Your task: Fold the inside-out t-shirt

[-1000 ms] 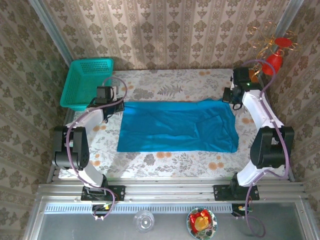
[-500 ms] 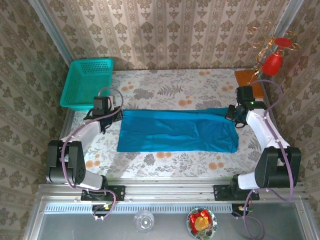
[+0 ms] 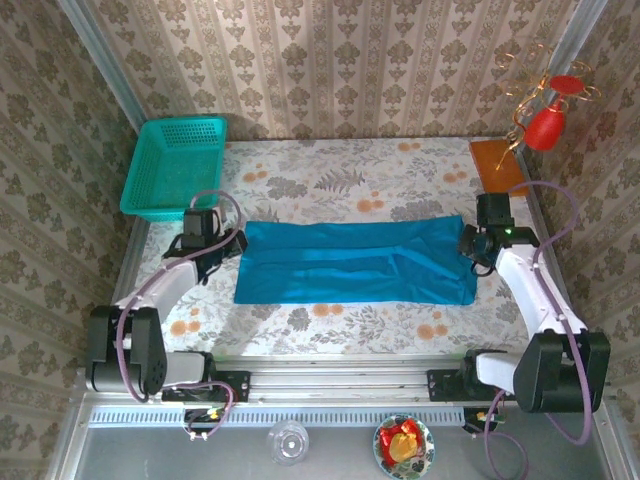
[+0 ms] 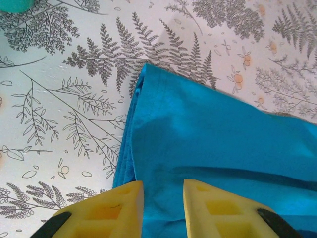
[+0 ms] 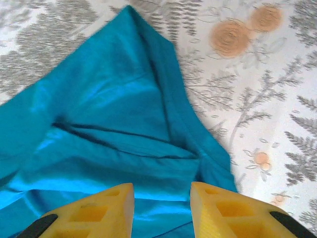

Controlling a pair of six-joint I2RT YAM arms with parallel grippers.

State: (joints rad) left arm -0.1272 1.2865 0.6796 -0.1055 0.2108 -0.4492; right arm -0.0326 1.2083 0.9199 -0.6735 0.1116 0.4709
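We see a teal-blue t-shirt (image 3: pixel 355 262) lying as a long, flat, layered band across the middle of a flower-patterned table (image 3: pixel 330 180). The left claw (image 4: pixel 162 184) sits over the band's left edge and the right claw (image 5: pixel 162 187) over its right end, each slightly open with nothing pinched. A green basket (image 3: pixel 175 165) stands at the table's far left corner, apart from the shirt.

Robot test booth, damask wallpaper walls (image 3: pixel 330 60), floral tablecloth (image 3: pixel 330 175), aluminium frame (image 3: pixel 340 382)
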